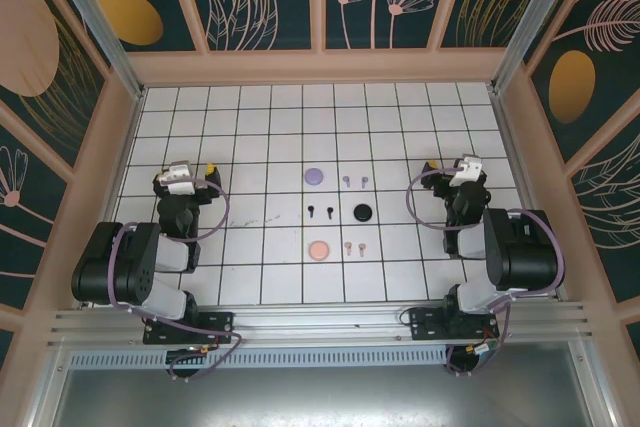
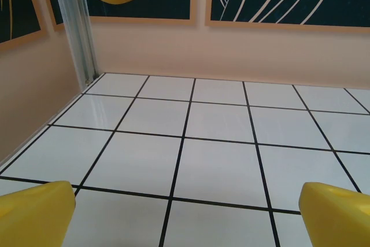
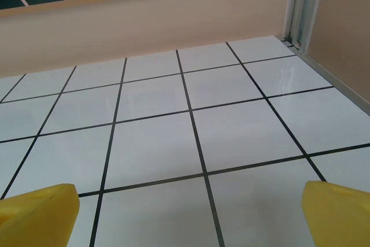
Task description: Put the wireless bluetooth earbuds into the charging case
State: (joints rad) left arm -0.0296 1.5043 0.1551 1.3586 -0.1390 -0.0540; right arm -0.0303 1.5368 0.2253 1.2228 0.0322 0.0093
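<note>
Three round cases lie mid-table in the top view: lilac (image 1: 314,176), black (image 1: 363,212) and pink (image 1: 319,249). Beside each lies its pair of tiny stemmed earbuds: lilac (image 1: 356,182) to the right of its case, black (image 1: 321,212) to the left, pink (image 1: 354,247) to the right. My left gripper (image 1: 185,164) rests at the table's left, well away from them. My right gripper (image 1: 455,161) rests at the right. Both are open. In each wrist view the left gripper (image 2: 185,215) and right gripper (image 3: 188,215) show yellow fingertips (image 2: 34,215) (image 3: 338,212) far apart over bare tiles.
The white tiled table (image 1: 260,127) is boxed in by beige walls (image 1: 320,67) with aluminium posts (image 2: 75,21) (image 3: 300,4) at the back corners. Both arms are folded near the front edge, with cables looping beside them.
</note>
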